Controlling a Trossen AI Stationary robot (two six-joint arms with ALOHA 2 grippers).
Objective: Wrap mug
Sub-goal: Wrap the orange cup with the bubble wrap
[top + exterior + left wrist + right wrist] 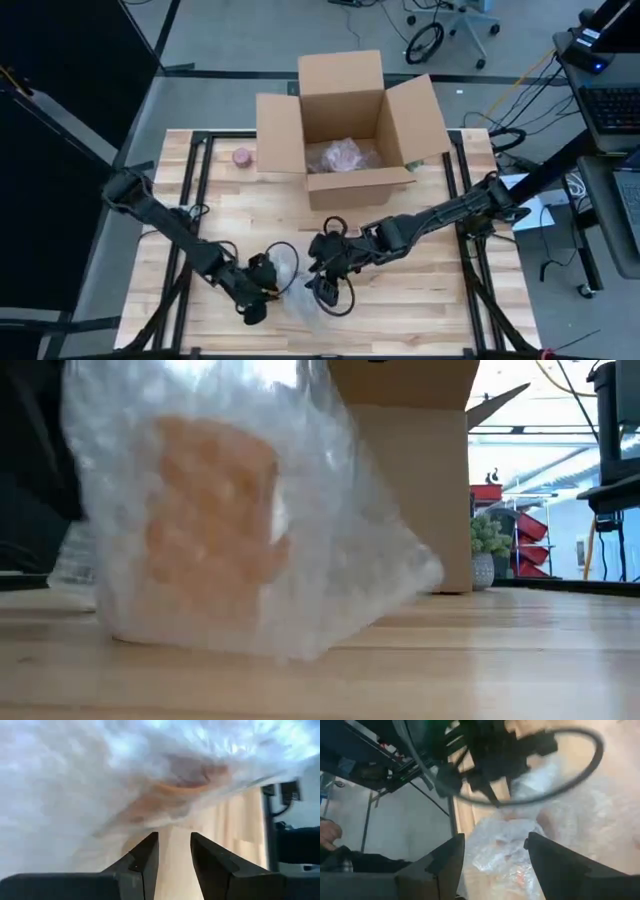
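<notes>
Here the work sits at the near edge of the bench (420, 300), and going from left to right the left gripper (262, 290) comes first. It is low over the wood, just beside the sheet of bubble wrap (295, 290). In its wrist view the two dark fingers (145, 855) stand a little apart with bare wood between them, so it is released and grasping nothing; the wrap fills the space just ahead. It looks placed to catch or tuck the loose left side of the sheet.

Next comes the mug (210, 530) itself, an orange shape seen through the plastic in the low view. It rests on the bench with the wrap draped over and around it, bunched rather than tight, and one flap trails off along the wood. By that look the wrapping is partly done and not yet closed.

Just beyond the bundle is the right gripper (328, 283), close to the plastic. Its wrist view shows the fingers (445, 865) spread wide with wrap visible through the gap, so it too is let go, probably ready to pull the other side across.

Farther back stands an open cardboard box (345, 130) with a wrapped bundle already inside, likely where this mug is meant to go. A small pink object (242, 157) lies to the box's left.
</notes>
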